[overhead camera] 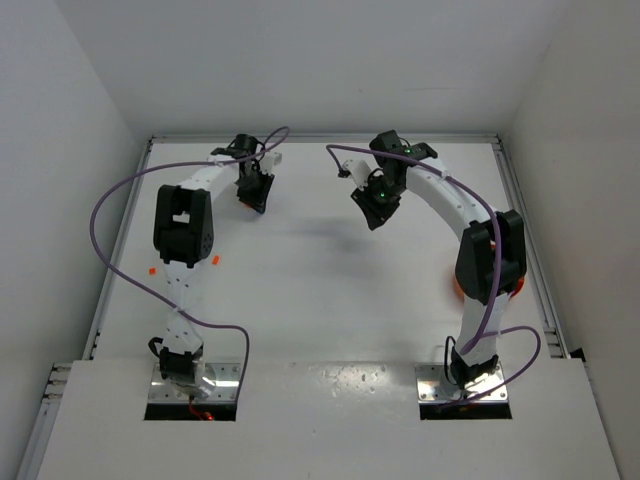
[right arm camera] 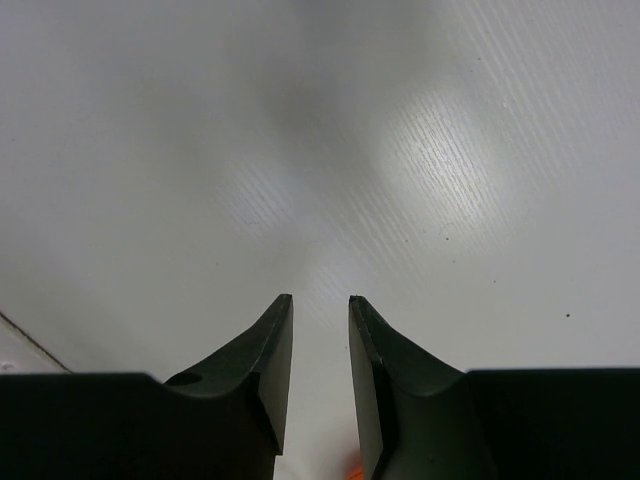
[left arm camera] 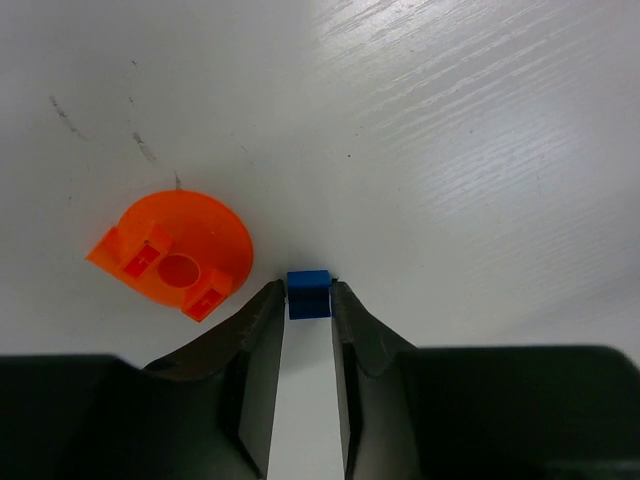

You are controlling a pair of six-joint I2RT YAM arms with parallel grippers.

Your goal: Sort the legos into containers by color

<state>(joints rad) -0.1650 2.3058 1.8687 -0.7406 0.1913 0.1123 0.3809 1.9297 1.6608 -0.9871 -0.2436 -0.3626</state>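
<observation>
One glossy cubic blue brick (left arm camera: pixel 309 296), seemingly pinched by left gripper (left arm camera: pixel 308 289); right gripper (right arm camera: pixel 320 299) agape.

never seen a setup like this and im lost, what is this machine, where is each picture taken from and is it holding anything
These are two robot arms bolted to a white table, each ending in two-finger jaws. The wide picture looks down on the left arm and right arm from above. The other two come from wrist cameras looking past the dark jaws. The left jaws pinch a small blue brick sitting on the table, beside an orange half-round plastic piece. The right jaws stand slightly apart, nothing between them.
</observation>
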